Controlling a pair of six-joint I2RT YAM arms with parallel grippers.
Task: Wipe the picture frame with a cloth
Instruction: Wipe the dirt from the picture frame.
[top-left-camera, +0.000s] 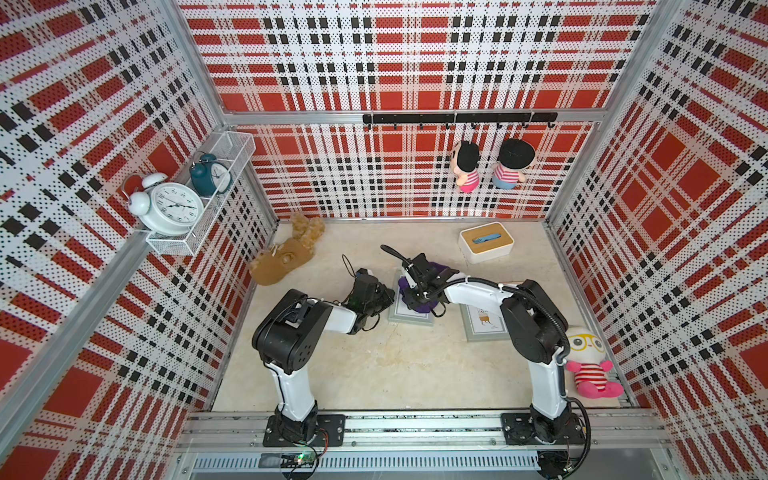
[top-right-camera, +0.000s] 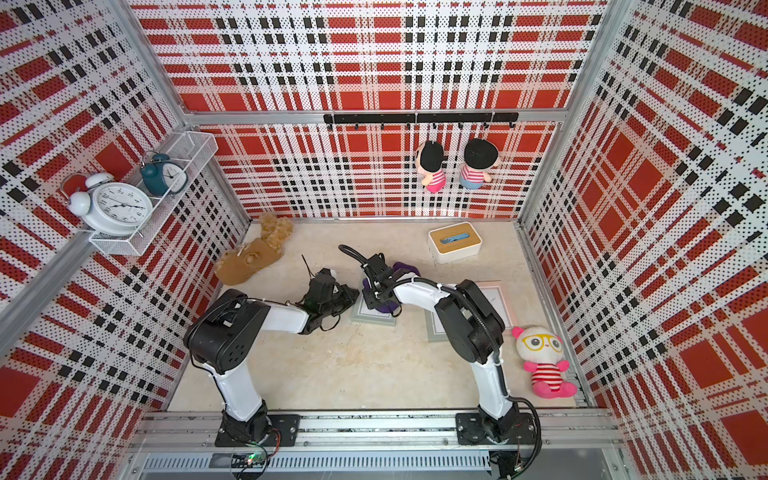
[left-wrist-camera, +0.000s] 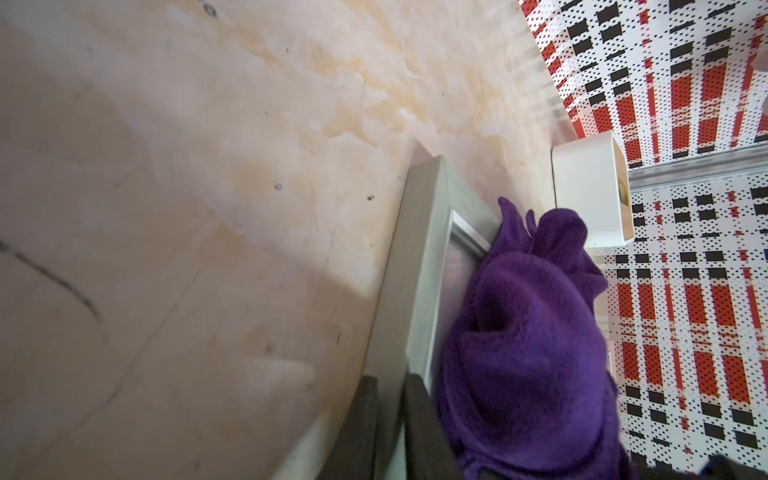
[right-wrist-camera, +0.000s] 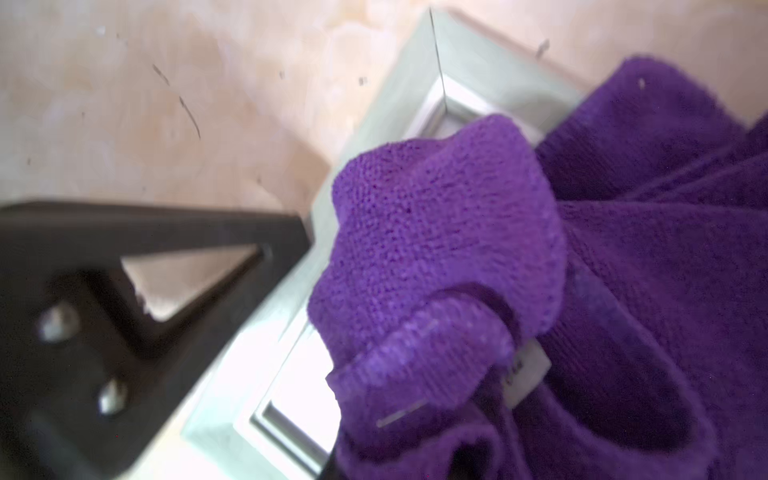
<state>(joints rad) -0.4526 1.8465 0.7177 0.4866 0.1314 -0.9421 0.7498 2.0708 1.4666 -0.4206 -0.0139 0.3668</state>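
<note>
- The cloth (top-left-camera: 421, 310), deep purple, lies bunched on a grey picture frame (top-left-camera: 409, 321) that lies flat about the middle of the worktop (top-left-camera: 374, 374); it hides most of the glass, and the frame's near rail shows bare in both top views
- The right claw (top-left-camera: 415, 297) is down in the cloth and closed tight on a bunch of it; in the right wrist view the folds rise close to the camera, with a white tag (right-wrist-camera: 525, 374) among them
- The left claw (left-wrist-camera: 391, 388) is pinched on the frame's rail on the left arm's side: one dark finger (left-wrist-camera: 365, 415) on the rail's outer side, the other on the glass side, just beside the cloth
- A white box (top-left-camera: 478, 255) with a wooden lid stands near the far right corner; a small blue thing sits in the lid's slot, the inside is hidden
- A white wire basket (top-left-camera: 174, 246) on the left wall holds a white alarm clock (top-left-camera: 170, 208) and a teal alarm clock (top-left-camera: 208, 176)
</note>
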